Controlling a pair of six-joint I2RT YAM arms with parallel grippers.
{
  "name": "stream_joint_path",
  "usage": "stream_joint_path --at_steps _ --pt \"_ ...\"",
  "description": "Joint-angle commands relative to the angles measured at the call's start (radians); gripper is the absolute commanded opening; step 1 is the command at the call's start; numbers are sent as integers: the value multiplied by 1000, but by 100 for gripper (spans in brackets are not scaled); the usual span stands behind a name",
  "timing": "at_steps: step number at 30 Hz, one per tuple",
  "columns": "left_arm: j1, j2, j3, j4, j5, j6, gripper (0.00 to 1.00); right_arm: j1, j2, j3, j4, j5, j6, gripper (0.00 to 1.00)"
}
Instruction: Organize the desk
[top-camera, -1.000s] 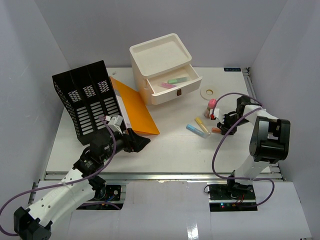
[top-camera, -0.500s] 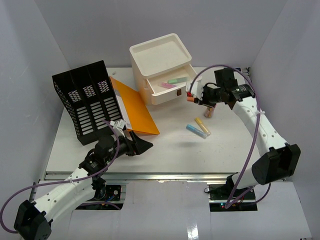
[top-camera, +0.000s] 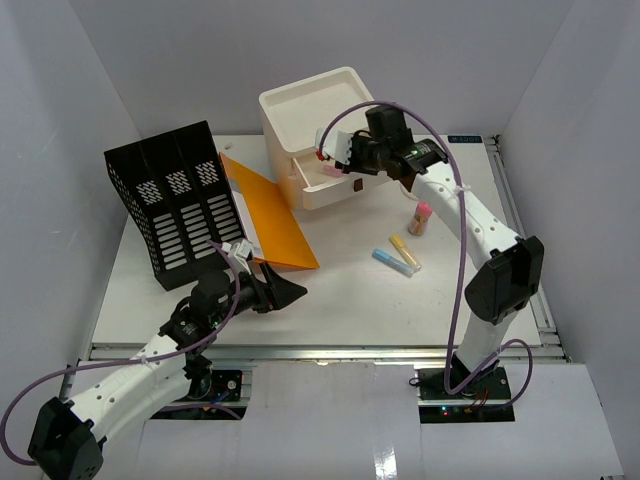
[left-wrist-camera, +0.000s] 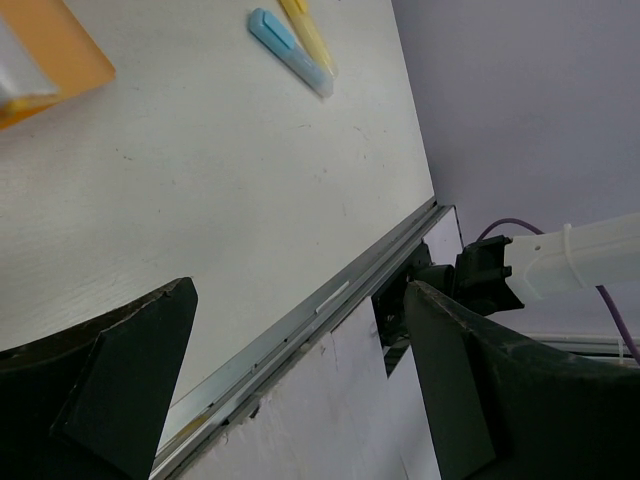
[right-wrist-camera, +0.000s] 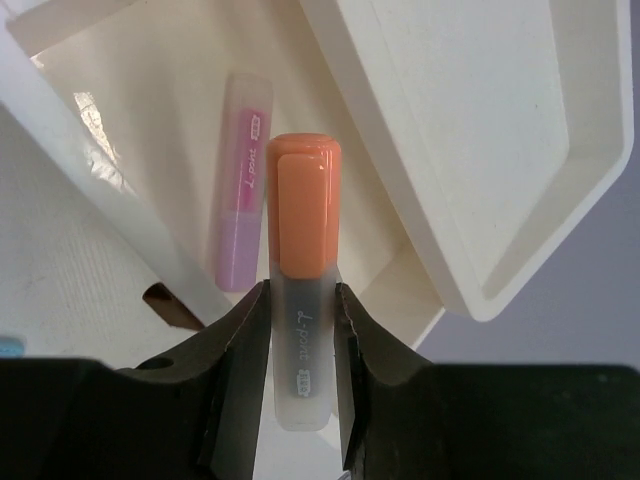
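Pinching orange highlighter (right-wrist-camera: 303, 270), right gripper (right-wrist-camera: 302, 295) over open drawer (right-wrist-camera: 140, 110); left gripper (left-wrist-camera: 298, 330) wide, empty.

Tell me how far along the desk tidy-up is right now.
Done: a pink highlighter lies in the open drawer. In hand: the right gripper holds an orange highlighter above that drawer. Remaining: blue highlighter and yellow highlighter lie on the desk, the orange folder lies beside the black file rack; the left gripper is open, empty.

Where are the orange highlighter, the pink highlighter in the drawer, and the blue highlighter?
orange highlighter (right-wrist-camera: 304, 230): right wrist view, on its orange cap.
pink highlighter (right-wrist-camera: 243, 185): right wrist view, middle of its body.
blue highlighter (left-wrist-camera: 288, 50): left wrist view, middle of its body.
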Motion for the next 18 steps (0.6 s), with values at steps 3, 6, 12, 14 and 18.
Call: stream_joint_path --at_steps 3,6,12,14,18 --pt "-1 24 35 12 23 10 96 22 24 41 101 136 -4 64" --pt "-1 33 38 14 25 12 96 21 1 28 106 125 28 74" --pt "-1 32 52 21 44 26 96 5 -91 2 105 37 157 79" --pt "-1 23 55 21 49 35 96 -27 -151 -32 105 -64 221 79" --pt "-2 5 57 20 64 43 96 -84 -319 -194 103 -271 335 78"
